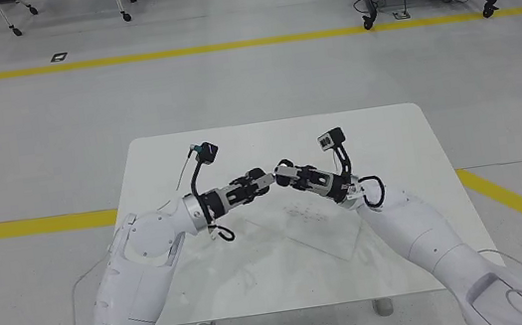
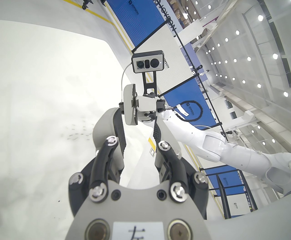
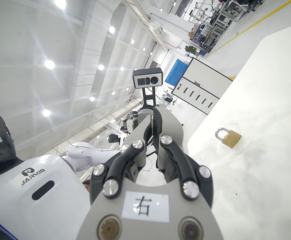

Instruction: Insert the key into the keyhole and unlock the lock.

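Left gripper (image 2: 136, 119), closest to its own wrist camera, has its fingers spread with nothing between the pads. Right gripper (image 3: 153, 116), closest in the right wrist view, has its fingers pressed together. Cannot tell whether the key is pinched in there, since nothing sticks out clearly.

The lock (image 3: 228, 137) is a brass padlock lying flat on the table (image 3: 261, 91) with its shackle closed. It sits off to the side of the right gripper and nothing touches it. The keyhole can't be made out.

Why they are held like this, as a guess: one claw open and facing one that is closed, tip to tip, reads like a handover or regrasp of something small, probably the key. Insertion looks not yet started. The lock is loose, so it will likely slide unless one arm pins it.

What each view adds:
- The top view gives the layout. Both arms are raised over mid-table with wrists angled inward and tips nearly meeting; whether they touch is unclear.
- The left wrist view gives the right gripper seen obliquely from the front, just beyond the left's open fingers.
- The right wrist view gives the lock and where it lies on the table.
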